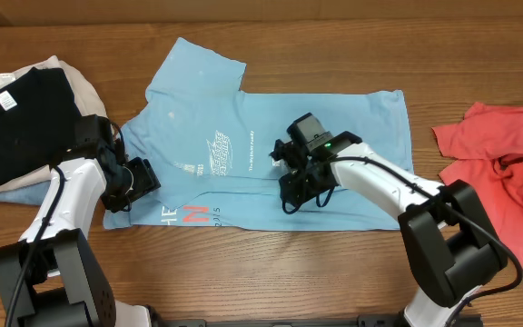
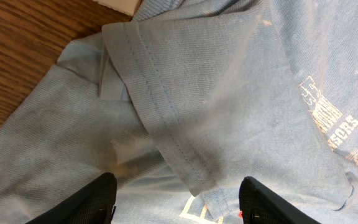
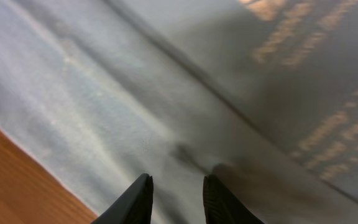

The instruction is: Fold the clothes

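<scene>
Two robot arms work over a light blue T-shirt (image 1: 243, 118) spread print-up on a wooden counter (image 1: 352, 45), its long axis running left to right across the overhead view. The left gripper (image 1: 143, 177) hangs at the shirt's left edge, fingers well apart and empty, directly above a sleeve (image 2: 166, 112) doubled back on the body. The right gripper (image 1: 293, 191) sits mid-shirt near the lower hem, its fingers a narrow gap apart with nothing visibly pinched.

The left arm is the nearer one to the sleeve, so any tuck there looks like its job.

A red T-shirt (image 1: 498, 145) lies crumpled well off to the right, untouched. The blue shirt's white chest print is mostly too small to read, though "SORS" shows in the left wrist view. A red-orange "N" (image 1: 198, 215) stands near the hem.
</scene>
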`<control>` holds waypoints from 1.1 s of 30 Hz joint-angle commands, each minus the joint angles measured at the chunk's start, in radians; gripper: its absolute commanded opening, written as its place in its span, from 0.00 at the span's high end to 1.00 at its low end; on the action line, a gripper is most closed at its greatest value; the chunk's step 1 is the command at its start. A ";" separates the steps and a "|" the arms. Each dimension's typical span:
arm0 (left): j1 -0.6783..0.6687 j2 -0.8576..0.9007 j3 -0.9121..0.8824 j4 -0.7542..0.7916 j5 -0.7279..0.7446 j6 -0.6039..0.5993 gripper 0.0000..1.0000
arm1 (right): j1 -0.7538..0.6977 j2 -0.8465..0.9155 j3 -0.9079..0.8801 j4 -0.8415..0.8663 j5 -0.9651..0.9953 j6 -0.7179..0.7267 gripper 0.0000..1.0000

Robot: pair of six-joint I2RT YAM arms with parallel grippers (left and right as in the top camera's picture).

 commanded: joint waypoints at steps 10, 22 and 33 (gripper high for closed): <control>-0.008 -0.016 0.019 -0.010 0.011 0.023 0.33 | -0.070 0.055 0.029 0.023 -0.006 0.003 0.66; -0.008 -0.016 0.019 -0.032 0.011 0.023 0.33 | -0.152 0.053 0.053 0.163 0.169 0.165 0.63; -0.016 -0.030 0.142 -0.029 0.057 0.116 0.37 | -0.266 0.029 0.340 -0.151 0.227 0.166 0.52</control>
